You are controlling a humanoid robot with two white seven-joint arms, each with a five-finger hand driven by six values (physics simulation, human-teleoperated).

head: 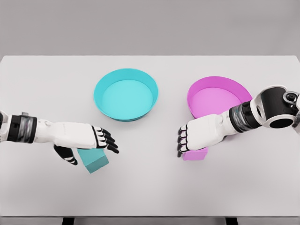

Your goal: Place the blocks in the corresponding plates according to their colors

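Left hand (pixel 89 139): fingers spread, over teal block (pixel 95 161) (just below)
Right hand (pixel 197 136): curled over pink block (pixel 195 154), grip unclear

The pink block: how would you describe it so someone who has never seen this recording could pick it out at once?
Start at the white table and find the pink plate on its right half. Just in front of that plate, the right hand reaches over a small cube, the pink block. It matches that plate's colour, unlike the teal block under the left hand.
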